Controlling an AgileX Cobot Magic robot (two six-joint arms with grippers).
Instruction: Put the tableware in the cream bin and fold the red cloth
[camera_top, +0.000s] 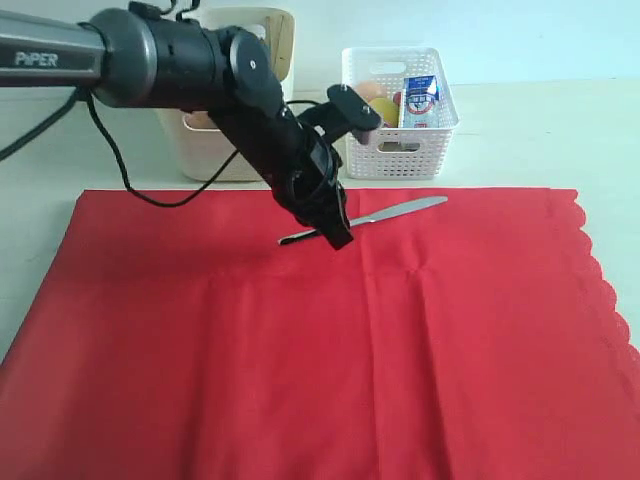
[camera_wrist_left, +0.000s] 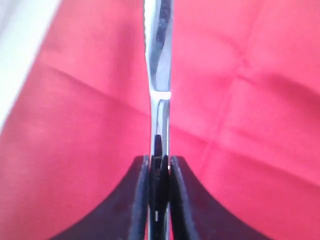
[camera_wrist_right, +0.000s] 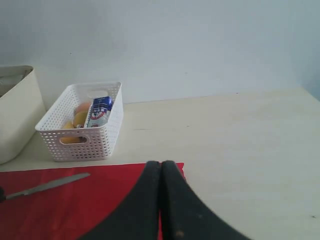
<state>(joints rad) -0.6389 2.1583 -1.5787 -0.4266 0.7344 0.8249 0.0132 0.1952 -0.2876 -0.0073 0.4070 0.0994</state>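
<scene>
Red cloth (camera_top: 300, 380) fills the foreground of the exterior view, spread flat across the pale table (camera_top: 540, 130), with soft crease lines running through it and its scalloped edge on the right. Toward the far side of the cloth is the metal table knife (camera_top: 400, 210), set at a slant with its blade tip pointing right and toward the back. The left gripper (camera_top: 335, 235) reaches down from the upper left and pinches the knife at its handle end; the left wrist view shows both dark fingers (camera_wrist_left: 140, 200) pressed against the narrow handle, the blade running straight away over the red fabric. The knife is lifted clear of the cloth. Behind the arm stands the cream bin (camera_top: 190, 150), largely hidden by it, just off the cloth's far edge. Beside it to the right sits the white lattice basket (camera_top: 400, 150), holding a blue-white milk carton (camera_top: 420, 100) and some yellow food. The right gripper (camera_wrist_right: 161, 200) has its jaws pressed together on nothing, above the cloth's corner and the bare table.
</scene>
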